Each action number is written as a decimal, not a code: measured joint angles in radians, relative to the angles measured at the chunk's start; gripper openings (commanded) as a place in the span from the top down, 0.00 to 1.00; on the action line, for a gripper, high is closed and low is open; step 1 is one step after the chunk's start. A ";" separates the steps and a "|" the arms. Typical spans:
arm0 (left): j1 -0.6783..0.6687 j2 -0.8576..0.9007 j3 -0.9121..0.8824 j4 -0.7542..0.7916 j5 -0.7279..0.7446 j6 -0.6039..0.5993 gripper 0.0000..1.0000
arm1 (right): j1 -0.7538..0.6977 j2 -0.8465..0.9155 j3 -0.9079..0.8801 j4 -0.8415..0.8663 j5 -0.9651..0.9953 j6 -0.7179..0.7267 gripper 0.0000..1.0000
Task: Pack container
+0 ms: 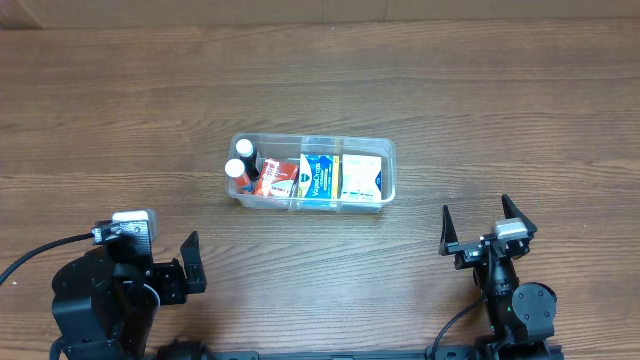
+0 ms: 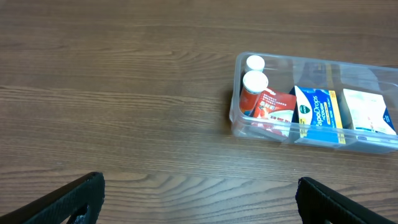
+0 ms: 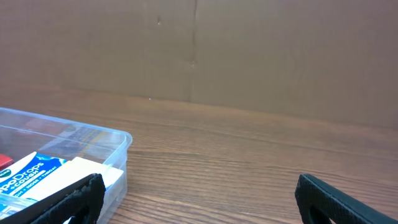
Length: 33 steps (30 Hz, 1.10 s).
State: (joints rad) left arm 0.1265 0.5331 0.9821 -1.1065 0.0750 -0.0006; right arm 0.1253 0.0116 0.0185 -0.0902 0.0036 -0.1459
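Note:
The clear plastic container (image 1: pixel 389 160) sits on the wooden table at the centre. Inside it are two white-capped bottles (image 1: pixel 241 170), a red box (image 1: pixel 279 178), a blue and white box (image 1: pixel 320 175) and a white box (image 1: pixel 361 177). The container also shows in the left wrist view (image 2: pixel 235 117) at the right, and in the right wrist view (image 3: pixel 121 140) at the lower left. My left gripper (image 1: pixel 190 262) is open and empty at the near left. My right gripper (image 1: pixel 481 226) is open and empty at the near right. Both are well apart from the container.
The wooden table (image 1: pixel 120 110) spreads around the container. A brown cardboard wall (image 3: pixel 249 50) stands behind the table in the right wrist view. A black cable (image 1: pixel 40 252) runs from the left arm to the left edge.

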 measured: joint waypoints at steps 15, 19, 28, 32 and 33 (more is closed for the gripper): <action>0.000 0.000 0.000 0.000 0.000 0.000 0.00 | 0.000 0.000 0.000 0.000 0.000 -0.007 0.00; 0.000 0.000 0.000 0.000 0.000 0.000 0.00 | 0.000 0.000 0.000 0.000 0.000 -0.008 0.00; -0.002 -0.113 -0.132 0.077 0.004 0.000 0.00 | 0.000 0.000 0.000 0.000 0.000 -0.008 0.00; -0.016 -0.315 -0.411 0.293 0.039 -0.005 0.00 | 0.000 0.000 0.000 0.001 0.000 -0.008 0.00; -0.021 -0.345 -0.457 0.334 0.046 -0.009 0.00 | 0.000 -0.001 0.000 0.000 0.000 -0.008 0.00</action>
State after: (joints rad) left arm 0.1059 0.1883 0.5251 -0.7727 0.1211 -0.0093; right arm 0.1253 0.0109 0.0185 -0.0906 0.0032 -0.1543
